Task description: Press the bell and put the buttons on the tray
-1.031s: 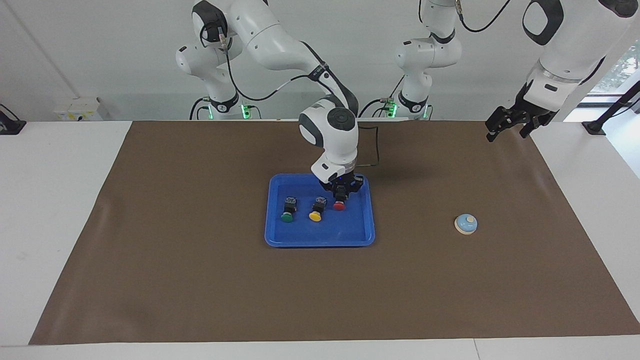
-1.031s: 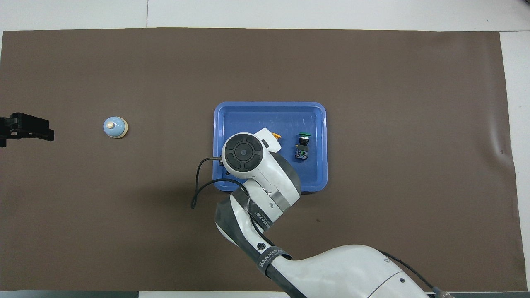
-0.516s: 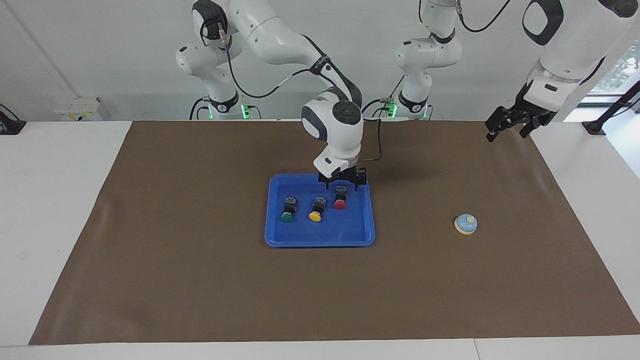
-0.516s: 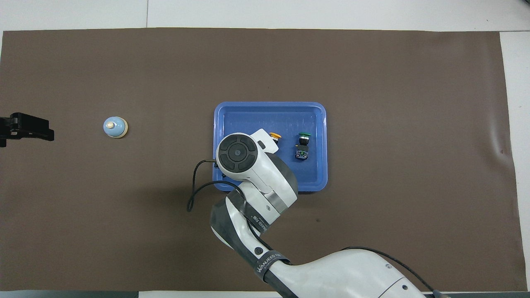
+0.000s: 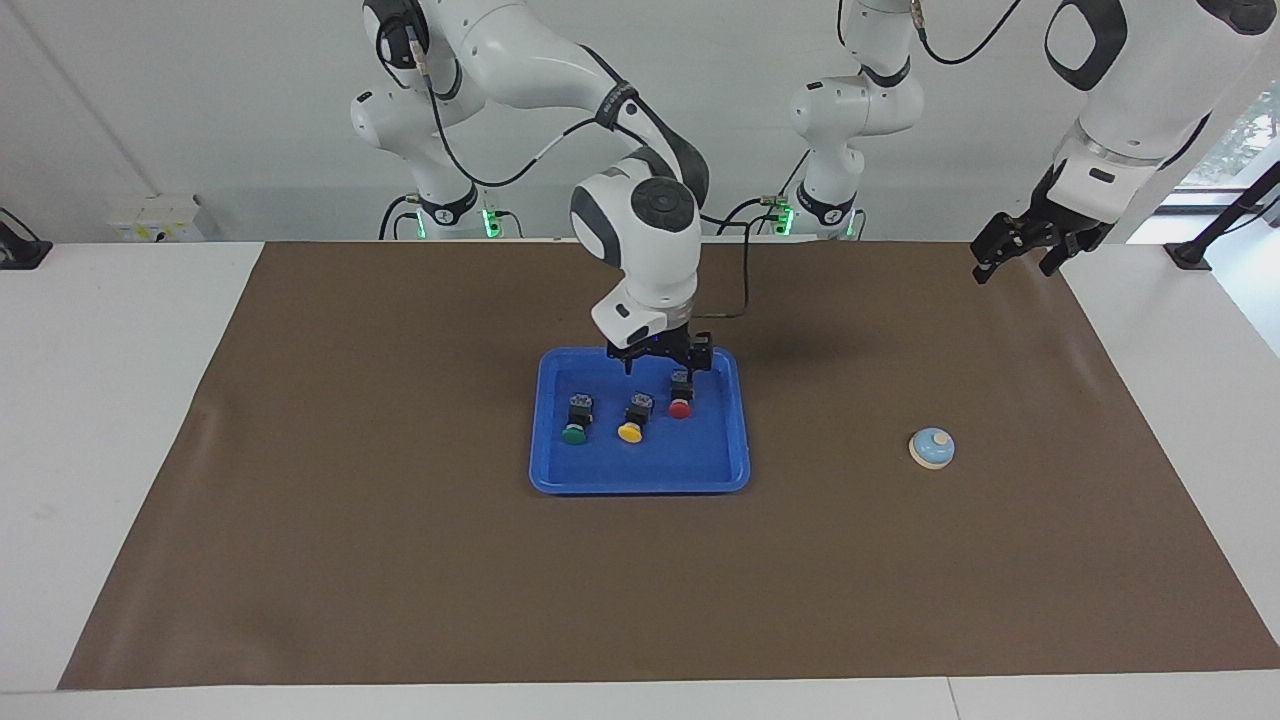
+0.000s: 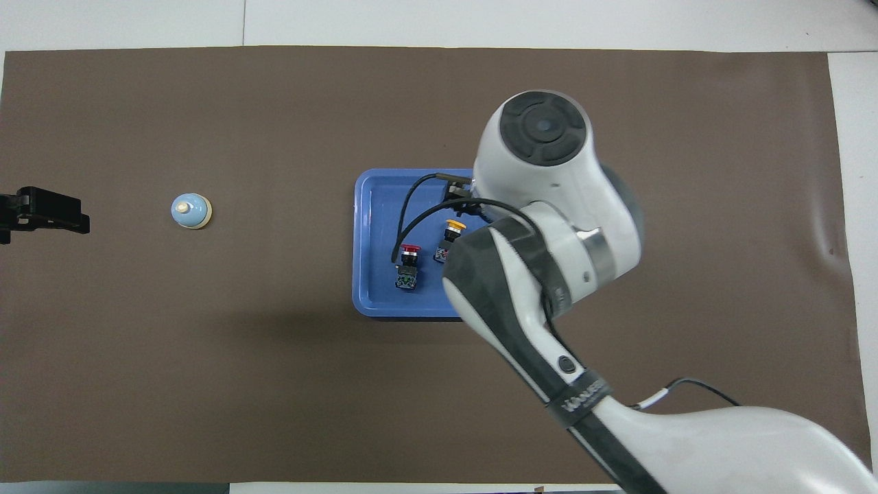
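The blue tray (image 5: 640, 478) (image 6: 367, 206) lies mid-table with three buttons resting in it. The red one (image 5: 680, 400) (image 6: 409, 259) is nearest the robots, the yellow one (image 5: 632, 424) (image 6: 450, 232) beside it, and the green one (image 5: 575, 424) toward the right arm's end; the right arm hides the green one from overhead. My right gripper (image 5: 662, 366) hangs open and holds nothing, high over the tray, toward the green button's side. The light-blue bell (image 5: 931, 447) (image 6: 191, 210) stands on the mat toward the left arm's end. My left gripper (image 5: 1012, 256) (image 6: 42, 210) waits open, raised near that end.
A brown mat (image 5: 400, 560) covers most of the white table. A black cable (image 5: 745, 290) loops off the right wrist above the tray. The right arm's forearm (image 6: 549, 226) covers a large part of the tray from overhead.
My right gripper opened and let go of the red button, then rose and moved across the tray toward the green button's side. The red button stays in the tray. The left arm has not moved.
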